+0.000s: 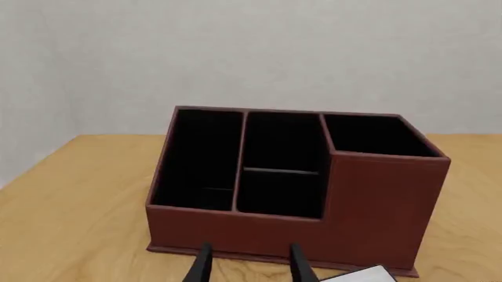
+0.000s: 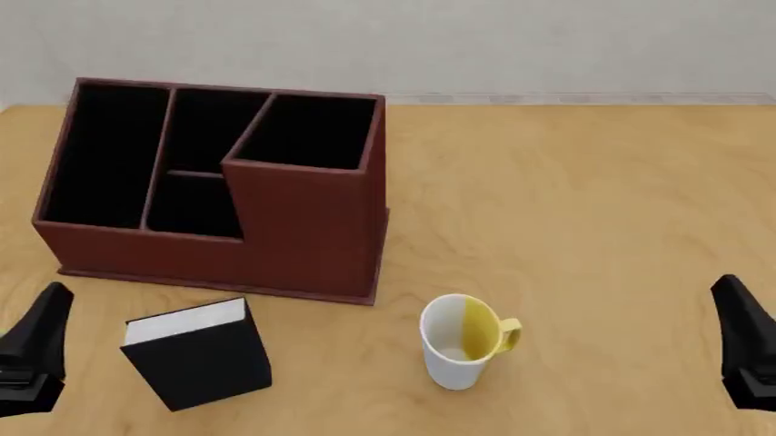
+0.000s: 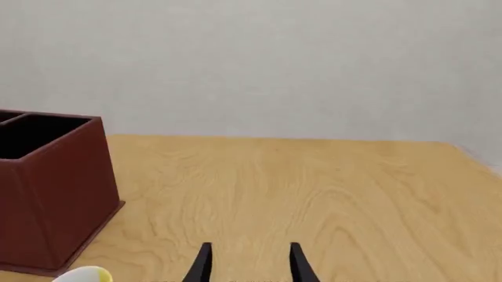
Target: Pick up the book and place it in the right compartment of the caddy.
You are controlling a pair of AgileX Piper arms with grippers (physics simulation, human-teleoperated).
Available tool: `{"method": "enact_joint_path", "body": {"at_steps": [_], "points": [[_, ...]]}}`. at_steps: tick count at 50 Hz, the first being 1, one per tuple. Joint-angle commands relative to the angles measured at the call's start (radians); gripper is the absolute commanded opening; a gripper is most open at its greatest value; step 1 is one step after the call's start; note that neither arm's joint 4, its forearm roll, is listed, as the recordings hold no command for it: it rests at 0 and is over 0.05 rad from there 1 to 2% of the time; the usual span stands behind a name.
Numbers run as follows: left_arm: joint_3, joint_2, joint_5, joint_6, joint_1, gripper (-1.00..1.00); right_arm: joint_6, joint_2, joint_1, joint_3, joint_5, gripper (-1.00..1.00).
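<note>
The black book (image 2: 196,356) with white page edges lies on the table in front of the caddy (image 2: 303,227), near its tall end. Only a white corner of the book (image 1: 362,275) shows in the left wrist view. The right compartment (image 2: 311,133) is the tallest section and holds nothing I can see; the left wrist view shows this right compartment (image 1: 378,135) too. My left gripper (image 2: 39,350) hovers left of the book, open, with its fingers (image 1: 206,263) apart and nothing between them. My right gripper (image 2: 744,354) is far to the right, open, its fingers (image 3: 202,263) over bare table.
A white-and-yellow mug (image 2: 461,341) stands upright right of the book, in front of the caddy's right corner. Its rim (image 3: 83,275) shows beside the caddy wall (image 3: 55,188) in the right wrist view. A pale wall runs behind the table's far edge (image 2: 570,98).
</note>
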Motion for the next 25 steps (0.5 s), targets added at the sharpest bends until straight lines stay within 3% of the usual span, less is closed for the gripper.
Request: {"method": "enact_joint_path", "body": {"at_steps": [1,10,14,17,20,25], "points": [[-0.008,0.001,0.007,0.006,-0.002,1.00,0.026,0.005,-0.004,0.053,-0.055,1.00],[-0.001,0.001,0.008,0.020,0.003,1.00,0.016,0.016,0.031,0.053,-0.064,1.00],[-0.005,0.001,0.009,0.021,0.000,1.00,0.013,0.006,0.096,0.039,-0.045,1.00],[-0.005,0.000,0.009,0.028,-0.003,1.00,-0.024,0.013,0.163,-0.001,-0.003,1.00],[-0.002,-0.001,0.004,0.039,-0.005,1.00,-0.004,0.007,0.187,-0.016,0.025,1.00],[0.002,-0.001,0.006,0.043,0.000,1.00,-0.028,0.000,0.266,-0.076,0.081,1.00]]}}
